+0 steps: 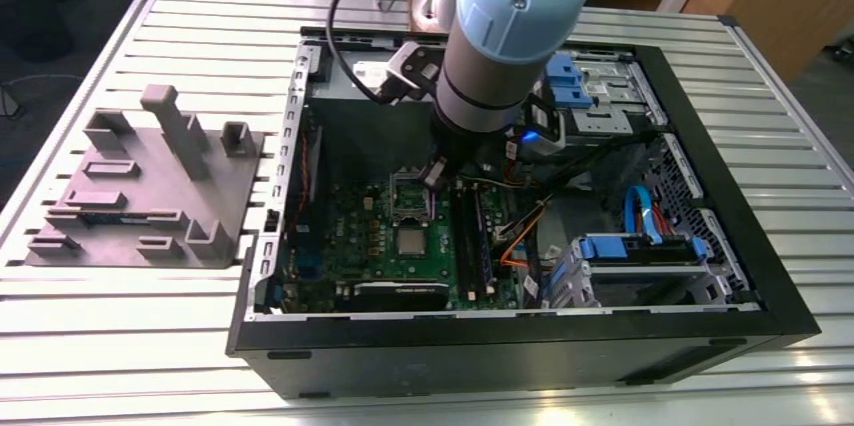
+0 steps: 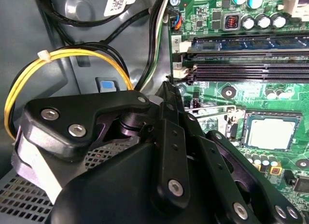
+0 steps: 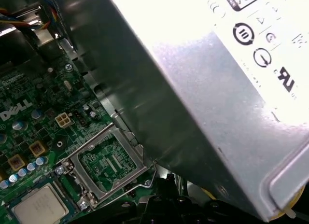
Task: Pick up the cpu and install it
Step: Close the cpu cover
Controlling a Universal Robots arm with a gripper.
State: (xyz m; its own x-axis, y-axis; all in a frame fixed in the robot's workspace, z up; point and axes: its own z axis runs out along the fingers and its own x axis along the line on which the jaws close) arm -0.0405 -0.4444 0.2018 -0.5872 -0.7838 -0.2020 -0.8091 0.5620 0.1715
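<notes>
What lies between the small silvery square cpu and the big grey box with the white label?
In the first wrist view, the shiny metal socket frame lies on the green circuit board between the cpu and the grey box.

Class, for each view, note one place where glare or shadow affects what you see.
First wrist view: glare bleaches the grey box near its label. Second wrist view: the cpu shines pale. Exterior view: the case is dark inside beneath the arm.

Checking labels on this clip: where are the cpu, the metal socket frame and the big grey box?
cpu (image 2: 270, 133): second wrist view, middle of its silvery top.
metal socket frame (image 3: 91, 144): first wrist view, on its shiny rim.
big grey box (image 3: 207, 103): first wrist view, its grey side.
</notes>
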